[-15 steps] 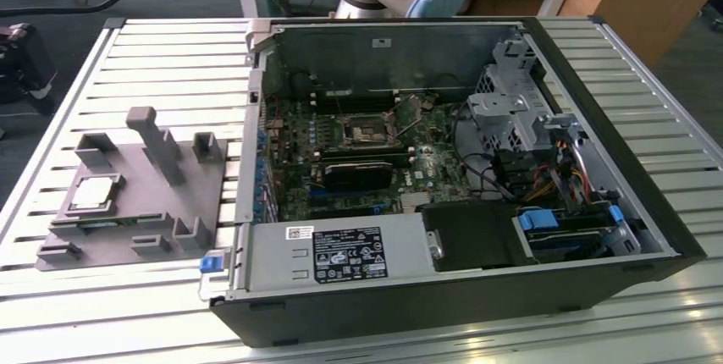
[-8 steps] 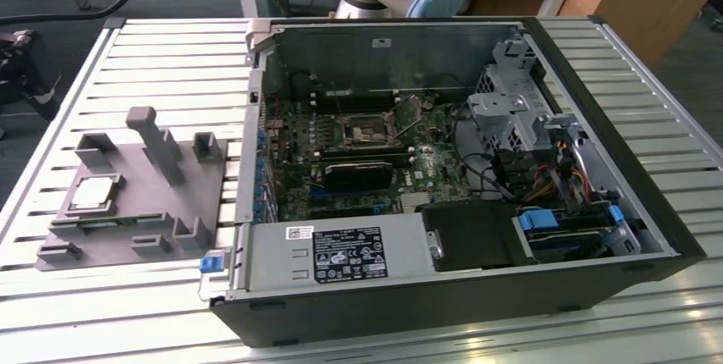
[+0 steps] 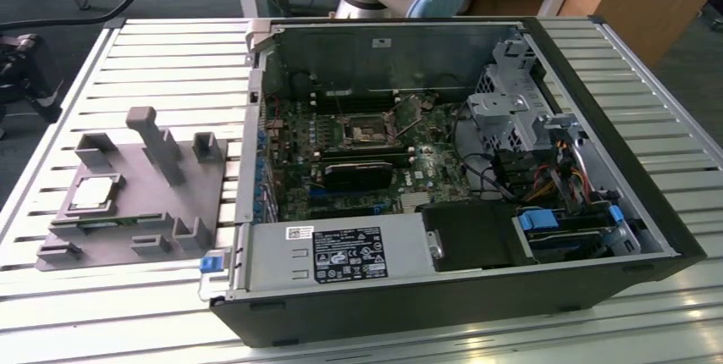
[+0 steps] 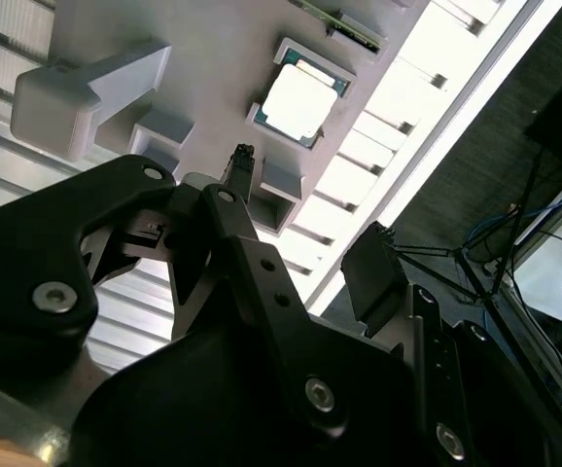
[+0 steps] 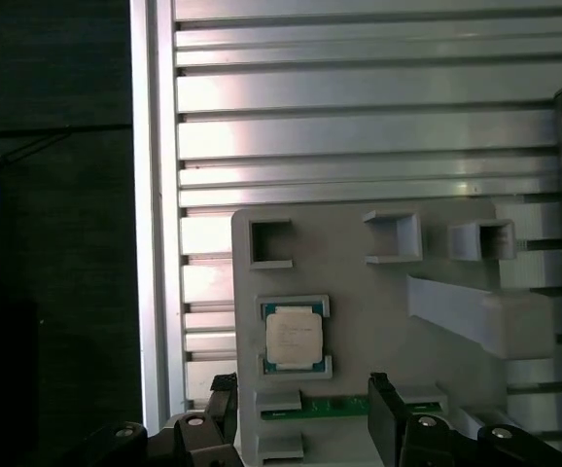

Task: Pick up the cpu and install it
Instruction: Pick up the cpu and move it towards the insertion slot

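Under everything lay a silvery slatted metal table (image 3: pixel 169 68). On it, at the exterior view's right, stood a large black open computer case (image 3: pixel 373 322) with a green motherboard (image 3: pixel 296 199) inside. As far as we could tell, the dark square socket with its metal frame (image 3: pixel 367 133) held no chip. At the exterior view's left, well apart from the socket, sat a flat grey plastic fixture with upright posts (image 3: pixel 152 203). The cpu, a small flat square chip with a silvery metal top (image 3: pixel 94 194), rested in a shallow pocket of this fixture, on the side far from the case.

In the first wrist view the black two-finger gripper (image 5: pixel 300 394) hung above the fixture, near the cpu (image 5: pixel 295 338) but not touching it. Its fingers (image 5: pixel 386 413) were spread apart and released, with nothing between them. The second wrist view showed the same.

We judged that the task was only at its beginning. The chip was not yet picked up, so the lifting, the carrying and the installing into the socket were all left to do.
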### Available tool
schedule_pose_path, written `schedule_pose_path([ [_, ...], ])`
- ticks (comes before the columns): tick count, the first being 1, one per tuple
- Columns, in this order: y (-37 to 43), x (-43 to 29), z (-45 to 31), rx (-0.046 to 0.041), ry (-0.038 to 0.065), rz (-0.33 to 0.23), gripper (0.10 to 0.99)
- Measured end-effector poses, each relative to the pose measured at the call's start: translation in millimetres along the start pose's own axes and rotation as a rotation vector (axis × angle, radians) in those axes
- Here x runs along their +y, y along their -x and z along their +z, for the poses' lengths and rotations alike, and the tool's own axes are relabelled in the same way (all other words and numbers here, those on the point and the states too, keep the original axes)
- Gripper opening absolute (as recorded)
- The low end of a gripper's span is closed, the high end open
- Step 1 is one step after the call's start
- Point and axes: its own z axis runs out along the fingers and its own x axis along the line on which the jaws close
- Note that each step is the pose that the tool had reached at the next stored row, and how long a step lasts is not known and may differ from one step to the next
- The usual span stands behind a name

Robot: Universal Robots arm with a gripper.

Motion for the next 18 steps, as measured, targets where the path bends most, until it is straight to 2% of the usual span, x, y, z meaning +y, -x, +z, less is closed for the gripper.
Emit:
schedule_pose_path([
  [18, 0.0, -0.3, 7.3, -0.0001, 0.000, 0.000, 0.647],
])
